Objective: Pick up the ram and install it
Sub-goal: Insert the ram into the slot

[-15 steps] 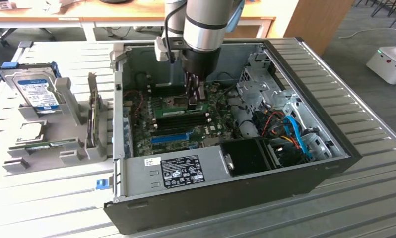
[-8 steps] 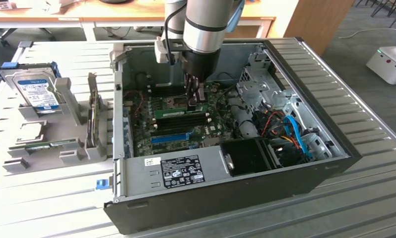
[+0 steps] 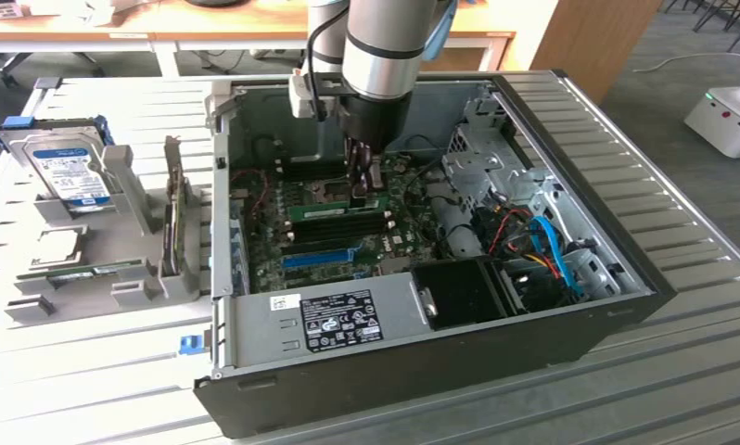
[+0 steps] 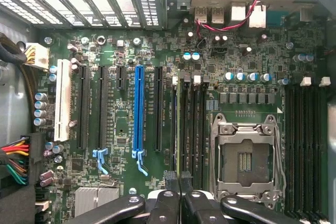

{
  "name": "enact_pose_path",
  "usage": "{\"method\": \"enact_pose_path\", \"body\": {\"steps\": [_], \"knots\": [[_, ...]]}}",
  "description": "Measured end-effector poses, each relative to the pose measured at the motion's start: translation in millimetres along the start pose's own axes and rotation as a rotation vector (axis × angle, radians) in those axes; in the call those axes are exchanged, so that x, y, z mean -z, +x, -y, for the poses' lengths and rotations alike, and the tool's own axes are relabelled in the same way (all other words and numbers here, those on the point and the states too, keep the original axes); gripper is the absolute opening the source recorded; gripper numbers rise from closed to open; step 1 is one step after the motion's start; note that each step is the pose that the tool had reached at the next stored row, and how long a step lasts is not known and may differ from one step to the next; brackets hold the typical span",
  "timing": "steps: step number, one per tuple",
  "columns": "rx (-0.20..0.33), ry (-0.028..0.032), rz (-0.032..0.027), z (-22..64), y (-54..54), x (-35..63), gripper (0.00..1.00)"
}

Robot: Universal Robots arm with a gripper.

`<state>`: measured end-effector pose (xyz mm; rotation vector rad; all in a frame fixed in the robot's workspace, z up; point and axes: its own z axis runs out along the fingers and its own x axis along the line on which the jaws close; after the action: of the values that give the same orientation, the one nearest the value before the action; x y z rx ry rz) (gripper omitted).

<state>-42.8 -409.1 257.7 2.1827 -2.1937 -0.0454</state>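
Observation:
The ram (image 3: 333, 211), a long green stick, stands on edge in a memory slot on the motherboard (image 3: 401, 236) inside the open computer case (image 3: 593, 324). My gripper (image 3: 367, 190) reaches straight down into the case, its fingers shut together at the end of the ram on the exterior view's right, at or just above its top edge. In the wrist view the shut gripper (image 4: 179, 179) hangs over the dark memory slots (image 4: 191, 124) beside the empty processor socket (image 4: 245, 156). I cannot tell whether the fingertips touch the stick.
Beside the case, on the exterior view's left, a grey holder (image 3: 129, 287) carries a hard drive with a blue label (image 3: 67, 171) and another green stick (image 3: 172, 222). Cables (image 3: 550, 250) and a black fan shroud (image 3: 469, 292) crowd the case's near corner. Expansion slots, one blue (image 4: 138, 114), lie beside the memory slots.

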Motion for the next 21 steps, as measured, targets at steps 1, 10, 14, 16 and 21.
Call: {"method": "enact_pose_path", "body": {"steps": [1,10,14,16,21], "knots": [[-0.003,0.0,0.0002,0.0,0.0,0.0,0.12],[-0.017,-0.0002,0.0009,0.3,0.0,-0.1,0.12],[-0.017,-0.0002,0.0009,1.6,0.1,0.0,0.12],[-0.017,-0.0002,0.0009,2.6,0.2,0.0,0.12],[-0.017,-0.0002,0.001,4.8,0.4,0.1,0.12]]}}
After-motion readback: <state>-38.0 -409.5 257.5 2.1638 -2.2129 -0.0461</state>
